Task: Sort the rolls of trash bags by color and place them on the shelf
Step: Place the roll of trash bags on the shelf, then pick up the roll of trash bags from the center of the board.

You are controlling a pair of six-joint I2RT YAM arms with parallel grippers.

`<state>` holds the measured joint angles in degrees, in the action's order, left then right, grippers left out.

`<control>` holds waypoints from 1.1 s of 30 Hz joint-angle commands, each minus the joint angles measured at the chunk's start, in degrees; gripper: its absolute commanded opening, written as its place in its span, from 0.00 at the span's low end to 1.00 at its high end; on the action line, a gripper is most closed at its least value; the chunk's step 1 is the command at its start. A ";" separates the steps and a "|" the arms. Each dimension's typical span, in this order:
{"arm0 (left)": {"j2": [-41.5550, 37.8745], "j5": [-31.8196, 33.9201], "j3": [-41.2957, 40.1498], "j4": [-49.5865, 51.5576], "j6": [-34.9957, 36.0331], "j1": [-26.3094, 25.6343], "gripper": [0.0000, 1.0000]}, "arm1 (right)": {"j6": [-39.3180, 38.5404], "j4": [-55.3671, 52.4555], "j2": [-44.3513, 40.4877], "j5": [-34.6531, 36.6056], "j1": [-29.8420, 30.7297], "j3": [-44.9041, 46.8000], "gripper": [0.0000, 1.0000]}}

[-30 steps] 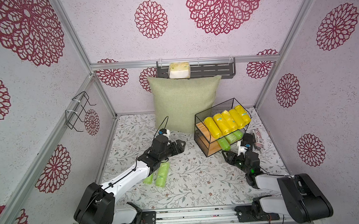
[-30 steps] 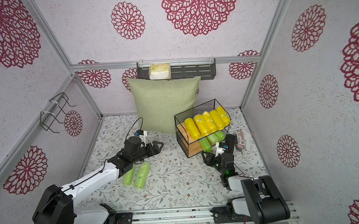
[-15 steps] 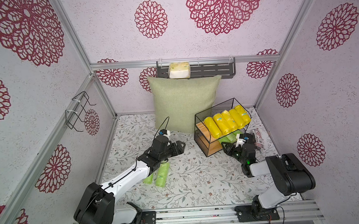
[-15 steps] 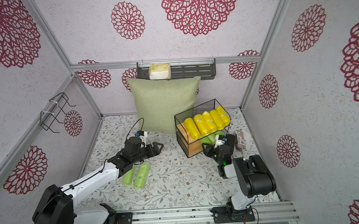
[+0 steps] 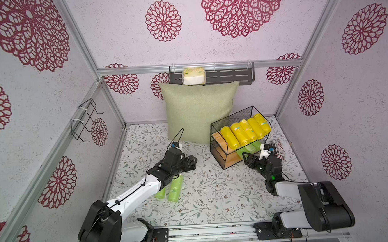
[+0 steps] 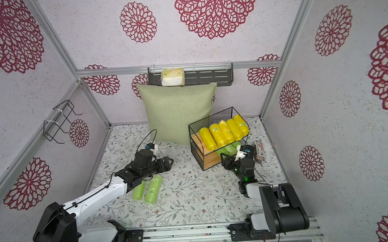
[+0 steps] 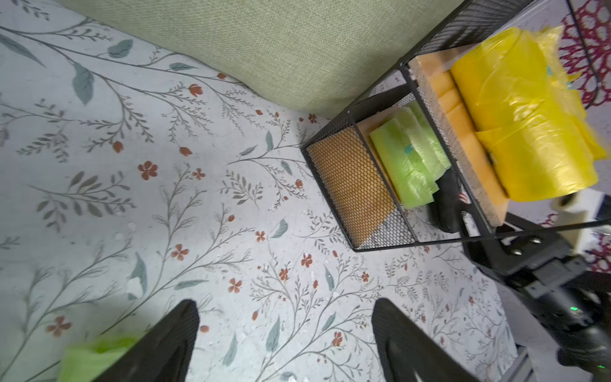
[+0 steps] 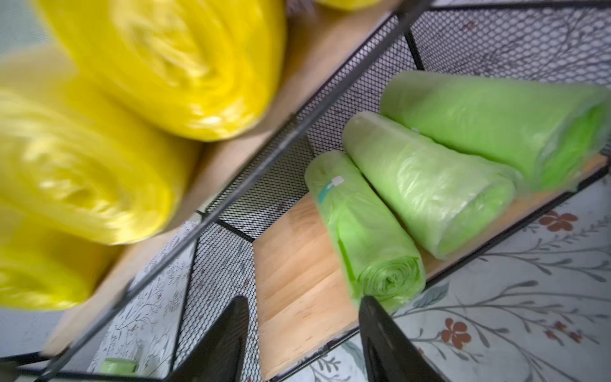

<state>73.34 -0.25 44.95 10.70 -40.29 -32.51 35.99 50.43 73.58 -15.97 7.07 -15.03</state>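
Five yellow rolls [image 5: 246, 132] lay side by side across the top board of the shelf [image 5: 236, 118], a full row up there. Down below, three green rolls [image 8: 429, 188] sat on the lower board, packed together toward one end with bare wood beside them. And two more green rolls [image 5: 175, 188] lay out on the flowered table [image 5: 215, 193], next to each other, one partly tucked under my left arm.

My right gripper [image 5: 247, 158] was right at the open front of the lower tier, jaws apart and nothing between them. In the right wrist view one fingertip [image 8: 373, 317] stood just beside the end of the nearest green roll, and I couldn't tell whether it touched.

My left gripper [image 5: 191, 162] hovered low over the table between the two loose rolls and the shelf, jaws wide, empty too.

Behind it all a green cushion [image 5: 199, 112] leaned on the back wall, just beside the shelf. Above that, a pale packet [image 5: 193, 76] sat in the grey wall rack [image 5: 229, 75], and a black wire holder [image 5: 86, 120] hung on the wall to my left.
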 commanded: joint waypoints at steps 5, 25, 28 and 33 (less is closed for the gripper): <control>-5.13 6.15 0.65 9.60 7.01 1.74 0.89 | -7.78 -20.32 -20.09 4.36 2.68 1.54 0.65; 7.82 3.06 7.62 30.27 10.86 5.71 0.88 | -11.40 -30.53 -31.76 5.62 16.31 1.05 0.70; 11.28 0.70 8.15 28.69 11.39 5.71 0.86 | -10.34 -28.58 -28.45 4.46 16.41 0.90 0.70; 17.51 2.01 9.85 29.10 11.47 4.45 0.82 | -9.87 -29.41 -29.75 3.94 16.71 1.25 0.70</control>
<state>88.75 1.65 53.76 39.27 -29.58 -27.49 25.56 18.65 45.50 -10.83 23.33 -13.34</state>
